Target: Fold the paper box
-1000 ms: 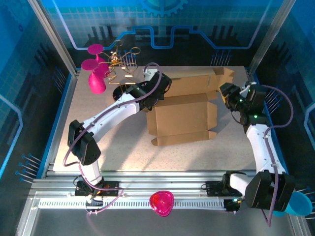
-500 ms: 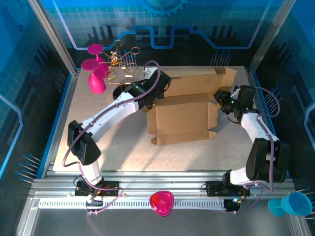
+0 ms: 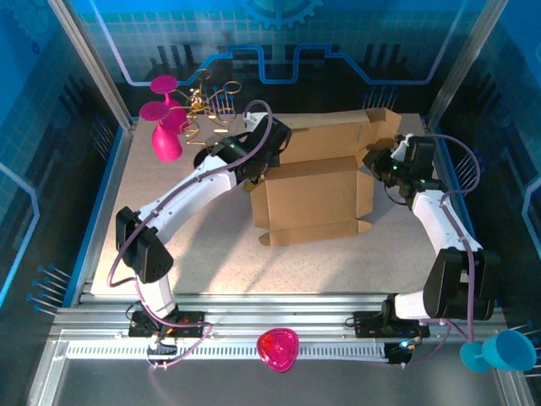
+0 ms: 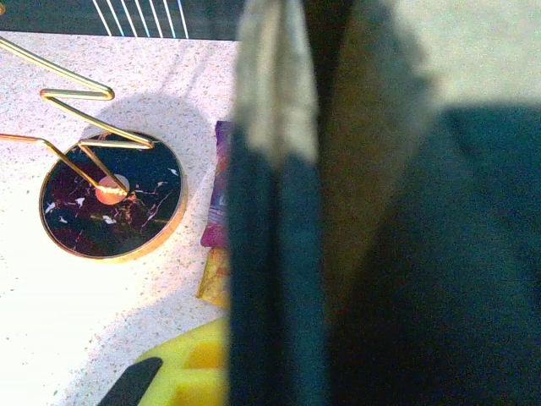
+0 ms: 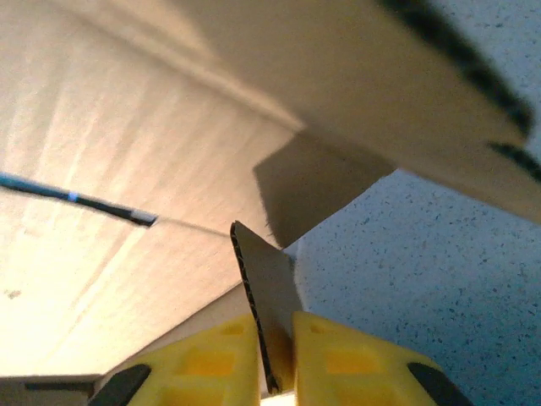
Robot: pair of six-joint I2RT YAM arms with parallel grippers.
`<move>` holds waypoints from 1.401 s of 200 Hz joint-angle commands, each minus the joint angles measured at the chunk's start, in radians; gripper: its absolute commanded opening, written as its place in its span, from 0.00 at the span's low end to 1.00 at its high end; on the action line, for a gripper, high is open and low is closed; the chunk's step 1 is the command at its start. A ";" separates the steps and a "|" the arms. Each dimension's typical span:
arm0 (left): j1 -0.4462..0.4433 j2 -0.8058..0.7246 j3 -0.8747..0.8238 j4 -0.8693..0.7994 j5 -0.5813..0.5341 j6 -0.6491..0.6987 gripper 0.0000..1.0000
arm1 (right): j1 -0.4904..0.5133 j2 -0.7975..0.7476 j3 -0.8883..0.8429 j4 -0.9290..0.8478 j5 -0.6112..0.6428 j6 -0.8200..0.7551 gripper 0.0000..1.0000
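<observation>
Speckled worktop (image 3: pixel 194 245) carries the paper box (image 3: pixel 313 203) at its middle, judged partly folded: base flat, back panel raised, front and side flaps not yet folded. Its right-end flap is between the right pincer's part-open fingers, that arm bent inward. The left pincer (image 3: pixel 254 167) is held at the box's left back corner, arm stretched forward; it grips the cardboard edge.

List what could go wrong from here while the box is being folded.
1. The right gripper is closing on just the thin edge of a flap on the box; a pull could slip it free or tear it.
2. The left gripper sits at the box's far left corner, close to a gold wire stand and a snack packet; a swing there may knock them.
</observation>
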 commanded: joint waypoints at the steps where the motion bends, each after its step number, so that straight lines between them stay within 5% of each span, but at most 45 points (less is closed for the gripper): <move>1: -0.006 0.021 0.049 -0.001 0.026 -0.003 0.00 | 0.040 -0.031 0.026 -0.094 0.044 -0.068 0.25; 169: 0.016 0.006 0.033 0.008 0.060 -0.026 0.00 | 0.149 0.062 0.004 -0.052 0.036 -0.053 0.49; 280: 0.064 -0.032 -0.029 0.005 0.060 0.009 0.00 | 0.114 -0.200 0.124 -0.172 0.048 -0.105 0.60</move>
